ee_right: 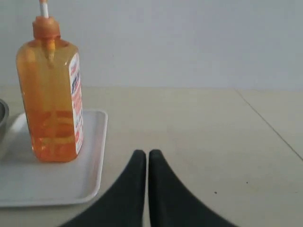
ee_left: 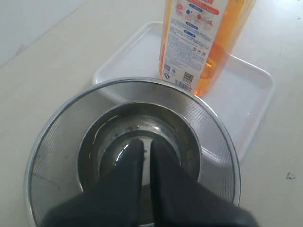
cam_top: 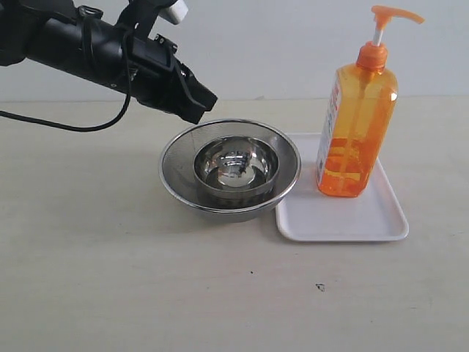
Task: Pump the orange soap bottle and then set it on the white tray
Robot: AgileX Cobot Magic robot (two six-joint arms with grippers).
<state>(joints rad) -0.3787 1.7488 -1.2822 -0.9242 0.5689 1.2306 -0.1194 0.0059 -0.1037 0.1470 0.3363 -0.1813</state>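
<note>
The orange soap bottle (cam_top: 357,132) stands upright on the white tray (cam_top: 344,216), its pump nozzle raised on the white stem. The left wrist view shows its labelled lower body (ee_left: 203,42) on the tray (ee_left: 246,94); in the right wrist view the bottle (ee_right: 51,94) stands on the tray (ee_right: 57,184). My left gripper (cam_top: 205,103) hangs shut and empty above the steel bowl's rim, left of the bottle and apart from it; it shows as (ee_left: 147,149) over the bowl. My right gripper (ee_right: 147,156) is shut and empty above bare table beside the tray. It is out of the exterior view.
A round steel bowl (cam_top: 236,165) sits inside a mesh strainer (cam_top: 179,176), touching the tray's left edge. The left arm's black cable (cam_top: 66,126) trails across the back left of the beige table. A pale wall runs behind.
</note>
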